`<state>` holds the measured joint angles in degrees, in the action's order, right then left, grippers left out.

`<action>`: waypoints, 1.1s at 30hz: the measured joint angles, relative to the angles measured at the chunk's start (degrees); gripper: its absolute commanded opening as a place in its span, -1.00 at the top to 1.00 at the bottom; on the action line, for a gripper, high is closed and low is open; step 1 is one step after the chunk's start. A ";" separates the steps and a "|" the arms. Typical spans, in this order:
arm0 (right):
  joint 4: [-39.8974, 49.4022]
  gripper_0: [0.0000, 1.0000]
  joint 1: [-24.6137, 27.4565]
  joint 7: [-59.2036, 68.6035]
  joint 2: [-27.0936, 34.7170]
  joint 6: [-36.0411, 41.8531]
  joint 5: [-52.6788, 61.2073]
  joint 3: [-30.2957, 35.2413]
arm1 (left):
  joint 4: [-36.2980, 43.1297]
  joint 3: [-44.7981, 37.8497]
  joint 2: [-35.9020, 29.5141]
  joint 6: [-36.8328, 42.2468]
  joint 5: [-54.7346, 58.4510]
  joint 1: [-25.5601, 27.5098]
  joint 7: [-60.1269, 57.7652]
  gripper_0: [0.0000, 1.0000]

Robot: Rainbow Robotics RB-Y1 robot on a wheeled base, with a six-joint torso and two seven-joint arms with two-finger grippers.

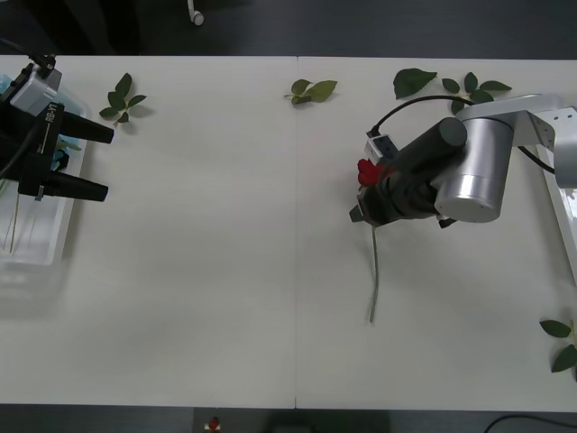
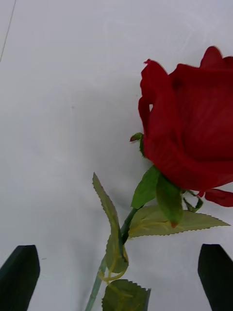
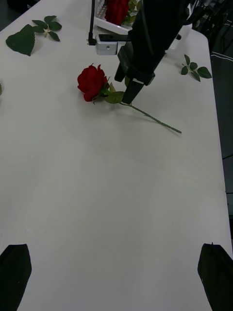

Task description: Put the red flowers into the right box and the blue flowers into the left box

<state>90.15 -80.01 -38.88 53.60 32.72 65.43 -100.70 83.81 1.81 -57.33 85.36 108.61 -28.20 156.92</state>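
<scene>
One red flower lies on the table right of centre, its stem pointing toward the front edge. My right gripper hovers low over the stem just below the bloom, open, with the bloom ahead and the stem between its fingers. The left wrist view shows the same rose under the right gripper. Red blooms lie in the right box. My left gripper is open over the left box, which holds thin stems. A bit of pale blue shows beside the arm.
Loose green leaf sprigs lie at the back left, back middle, back right and front right. The right box's rim runs along the right table edge. A wide bare stretch of table separates the two arms.
</scene>
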 measured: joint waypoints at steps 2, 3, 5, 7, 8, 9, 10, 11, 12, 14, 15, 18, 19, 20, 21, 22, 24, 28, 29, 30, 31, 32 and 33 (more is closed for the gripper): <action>0.70 -0.96 0.00 0.00 0.00 0.00 0.98 0.00 | 0.00 0.00 0.00 0.00 0.00 0.00 0.00 -1.00; 1.03 -0.96 0.00 0.00 0.00 0.00 1.60 0.00 | 0.00 0.00 0.00 0.00 0.00 0.00 0.00 -1.00; 1.56 -0.97 -0.07 0.00 0.00 0.22 3.97 0.00 | 0.00 0.00 0.00 0.00 0.00 0.00 0.00 -1.00; 1.80 -0.96 -0.43 0.00 -0.01 1.78 6.47 0.00 | 0.00 0.00 0.00 0.00 0.00 0.00 0.00 -1.00; 1.82 -0.96 -0.80 0.00 -0.03 3.22 7.26 0.00 | 0.00 0.00 0.00 0.00 0.00 0.00 0.00 -1.00; 1.81 -0.96 -1.24 0.00 -0.06 4.65 7.59 0.00 | 0.00 0.00 0.00 0.00 0.00 0.00 0.00 -1.00; 1.77 -0.96 -1.70 0.00 -0.15 5.78 7.66 -0.01 | 0.00 0.00 0.00 0.00 0.00 0.00 0.00 -1.00; 1.57 -0.96 -2.11 0.00 -0.36 6.62 7.66 -0.01 | 0.00 0.00 0.00 0.00 0.00 0.00 0.00 -1.00; 1.18 -0.96 -2.47 0.00 -0.69 7.05 7.66 -0.01 | 0.00 0.00 0.00 0.00 0.00 0.00 0.00 -1.00; -0.01 -0.97 -3.00 0.00 -1.59 7.16 7.79 -0.02 | 0.00 0.00 0.00 0.00 0.00 0.00 0.00 -1.00; -0.68 -0.96 -3.18 0.00 -2.08 7.15 8.17 -0.02 | 0.00 0.00 0.00 0.00 0.00 0.00 0.00 -1.00; -2.78 -0.96 -3.32 0.01 -3.58 7.15 9.87 -0.02 | 0.00 0.00 0.00 0.00 0.00 0.00 0.00 -1.00; -3.48 -0.95 -3.32 0.01 -4.13 7.15 10.27 -0.04 | 0.00 0.00 0.00 0.00 0.00 0.00 0.00 -1.00; -4.23 -0.96 -3.32 0.01 -4.72 7.15 10.65 -0.09 | 0.00 0.00 0.00 0.00 0.00 0.00 0.00 -1.00; -4.91 -0.96 -3.32 0.01 -5.33 7.15 10.94 -0.18 | 0.01 0.00 0.00 0.00 0.00 0.00 0.00 -1.00; -5.56 -0.97 -3.32 0.01 -5.90 7.15 11.10 -0.36 | 0.01 0.00 0.00 0.00 0.00 0.00 0.00 -1.00; -6.73 -0.96 -3.32 0.01 -7.13 7.15 11.11 -0.99 | 0.01 0.00 0.00 0.00 0.00 0.00 0.00 -1.00; -8.99 -0.96 -3.32 0.01 -9.41 7.15 11.16 -2.39 | 0.01 0.00 0.00 0.00 0.00 0.00 0.00 -1.00; -9.50 -0.96 -3.32 0.01 -9.89 7.15 11.30 -2.62 | 0.01 0.00 0.00 0.00 0.00 0.00 0.00 -1.00; -10.05 -0.96 -3.32 0.01 -10.39 7.11 11.60 -2.87 | 0.01 0.00 0.00 -0.01 0.00 0.00 0.00 -1.00; -10.55 -0.96 -3.32 0.01 -10.85 6.95 11.94 -3.15 | 0.01 0.00 0.00 -0.01 0.00 0.00 0.00 -1.00; -10.99 -0.96 -3.32 0.01 -11.21 6.56 12.14 -3.52 | 0.01 0.00 0.00 -0.01 0.00 0.00 0.00 -1.00; -11.46 -0.96 -3.32 0.01 -11.61 6.01 12.26 -4.01 | 0.01 0.00 0.00 -0.01 0.00 0.00 0.00 -1.00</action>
<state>78.69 -83.33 -38.87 42.00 38.73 77.69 -104.71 83.82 1.81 -57.33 85.35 108.61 -28.20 156.92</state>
